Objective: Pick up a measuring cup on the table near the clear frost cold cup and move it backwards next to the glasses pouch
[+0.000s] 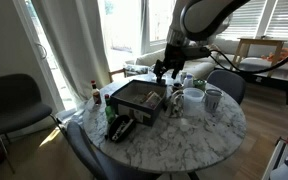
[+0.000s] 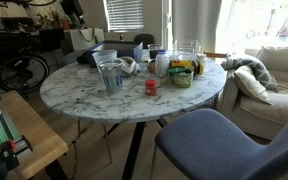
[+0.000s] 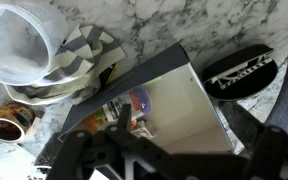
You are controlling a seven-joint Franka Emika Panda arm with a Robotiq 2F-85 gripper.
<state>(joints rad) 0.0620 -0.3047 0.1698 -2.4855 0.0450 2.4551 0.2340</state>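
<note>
My gripper (image 1: 162,72) hangs over the far edge of a dark flat box (image 1: 136,98) on the round marble table (image 1: 184,145). In the wrist view its dark fingers (image 3: 174,160) are spread apart with nothing between them, above the open box. The black glasses pouch (image 3: 239,70) lies beside the box, at its near side in an exterior view (image 1: 121,128). The frosted cup (image 1: 193,99) stands to the right of the box and also shows in an exterior view (image 2: 111,73). The measuring cup shows in an exterior view.
The clear measuring cup (image 1: 213,99) stands next to the frosted cup. A frosted tub beside a striped cloth (image 3: 79,55) and a small cup with dark contents (image 3: 4,128) are near the box. A glass jar (image 2: 187,55), a green bowl (image 2: 181,77) and a small red cup (image 2: 151,87) crowd the table. Chairs ring it.
</note>
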